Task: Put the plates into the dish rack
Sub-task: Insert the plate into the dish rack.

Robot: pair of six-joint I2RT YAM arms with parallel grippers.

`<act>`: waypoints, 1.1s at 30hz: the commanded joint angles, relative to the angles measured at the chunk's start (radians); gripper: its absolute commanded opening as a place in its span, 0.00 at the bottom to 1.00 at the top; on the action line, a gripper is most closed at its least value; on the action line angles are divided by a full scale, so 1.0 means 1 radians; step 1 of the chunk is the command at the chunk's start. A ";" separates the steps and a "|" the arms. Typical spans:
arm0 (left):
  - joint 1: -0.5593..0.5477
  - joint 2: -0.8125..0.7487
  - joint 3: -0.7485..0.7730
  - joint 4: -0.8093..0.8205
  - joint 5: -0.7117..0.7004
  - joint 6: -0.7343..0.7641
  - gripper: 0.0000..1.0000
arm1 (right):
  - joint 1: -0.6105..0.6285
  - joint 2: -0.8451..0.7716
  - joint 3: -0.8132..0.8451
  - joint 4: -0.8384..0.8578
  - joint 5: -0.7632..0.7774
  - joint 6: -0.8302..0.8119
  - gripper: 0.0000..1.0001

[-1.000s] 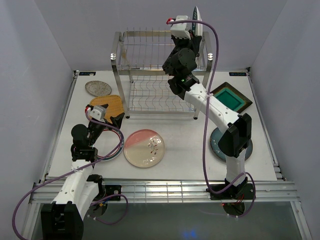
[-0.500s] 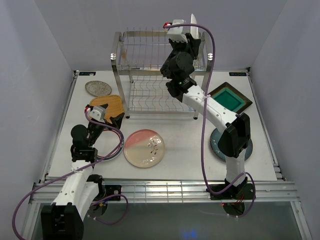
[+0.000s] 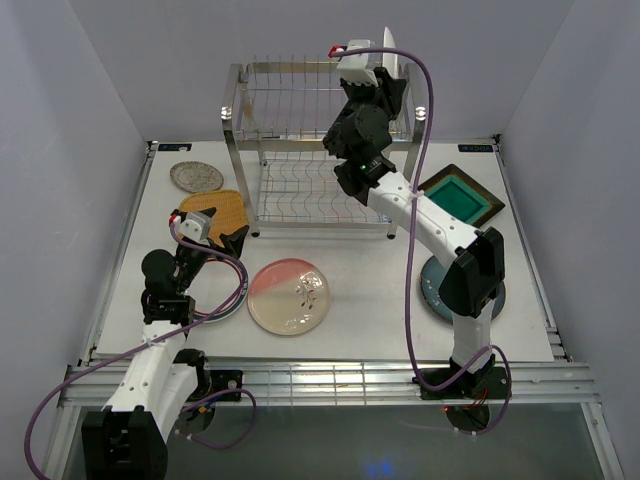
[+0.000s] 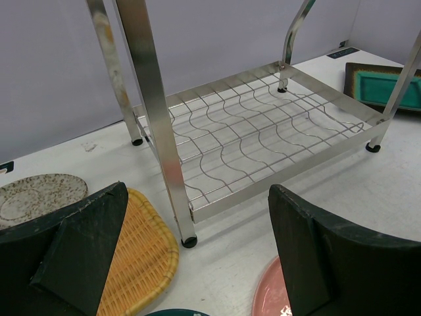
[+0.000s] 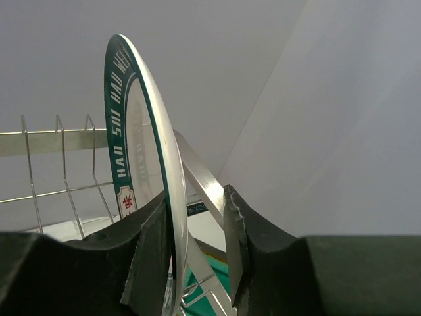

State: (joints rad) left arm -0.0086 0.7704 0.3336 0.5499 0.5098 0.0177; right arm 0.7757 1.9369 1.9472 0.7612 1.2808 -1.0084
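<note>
The steel dish rack (image 3: 300, 150) stands at the back centre. My right gripper (image 3: 385, 75) is at the right end of its top tier, around the upright green-rimmed white plate (image 5: 141, 131). The plate rests against the left finger, with a gap to the right finger (image 5: 233, 250), so the jaws are open. My left gripper (image 3: 215, 232) is open and empty, low over the table between the yellow woven plate (image 4: 135, 257) and the pink-cream plate (image 3: 288, 296). The rack's lower shelf (image 4: 263, 131) is bare.
A small speckled silver-grey plate (image 3: 196, 177) lies back left. The brown square plate with teal centre (image 3: 460, 195) lies right of the rack. A blue-grey round plate (image 3: 435, 290) lies under the right arm. A dark-rimmed white round plate (image 3: 225, 305) is partly hidden under the left arm.
My right gripper moved the green-rimmed plate slightly left and down onto the rack's top tier, then stayed nearly still. The left arm has not moved.
</note>
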 commanded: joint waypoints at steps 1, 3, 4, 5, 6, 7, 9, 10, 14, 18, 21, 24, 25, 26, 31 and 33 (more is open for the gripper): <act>-0.002 -0.017 0.021 -0.008 0.010 -0.007 0.98 | 0.005 -0.081 -0.001 0.066 0.017 -0.012 0.39; -0.002 -0.019 0.021 -0.008 0.010 -0.007 0.98 | 0.005 -0.093 -0.002 0.059 0.017 -0.007 0.39; -0.002 -0.020 0.021 -0.008 0.010 -0.007 0.98 | 0.005 -0.096 -0.005 0.056 0.017 -0.006 0.39; -0.002 -0.022 0.019 -0.008 0.010 -0.007 0.98 | 0.005 -0.104 -0.007 0.055 0.015 -0.004 0.39; -0.002 -0.022 0.019 -0.010 0.010 -0.007 0.98 | 0.005 -0.108 -0.010 0.050 0.017 0.004 0.40; -0.002 -0.025 0.018 -0.010 0.010 -0.007 0.98 | 0.007 -0.111 -0.010 0.032 0.015 0.011 0.39; -0.002 -0.026 0.019 -0.011 0.010 -0.007 0.98 | 0.005 -0.124 -0.017 0.017 0.012 0.025 0.39; -0.002 -0.026 0.019 -0.011 0.010 -0.007 0.98 | 0.004 -0.125 -0.017 0.010 0.012 0.039 0.39; -0.002 -0.028 0.019 -0.013 0.012 -0.007 0.98 | 0.004 -0.128 -0.021 -0.029 0.006 0.063 0.39; -0.002 -0.029 0.019 -0.015 0.015 -0.007 0.98 | 0.002 -0.122 -0.024 -0.049 0.006 0.085 0.39; -0.002 -0.029 0.019 -0.015 0.015 -0.009 0.98 | 0.002 -0.116 -0.027 -0.060 0.005 0.100 0.39; -0.002 -0.029 0.019 -0.015 0.016 -0.007 0.98 | -0.001 -0.116 -0.027 -0.094 0.000 0.148 0.39; -0.002 -0.029 0.021 -0.015 0.016 -0.007 0.98 | -0.003 -0.118 -0.030 -0.126 0.000 0.163 0.39; -0.002 -0.029 0.021 -0.015 0.016 -0.007 0.98 | -0.004 -0.121 -0.036 -0.138 -0.006 0.178 0.39; -0.002 -0.029 0.019 -0.015 0.016 -0.007 0.98 | -0.006 -0.128 -0.059 -0.154 -0.009 0.215 0.52; -0.002 -0.028 0.021 -0.016 0.018 -0.005 0.98 | -0.006 -0.125 -0.054 -0.158 -0.011 0.221 0.58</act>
State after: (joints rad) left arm -0.0090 0.7570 0.3336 0.5446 0.5106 0.0177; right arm 0.7734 1.8641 1.8862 0.5888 1.2667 -0.8192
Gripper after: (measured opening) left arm 0.979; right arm 0.562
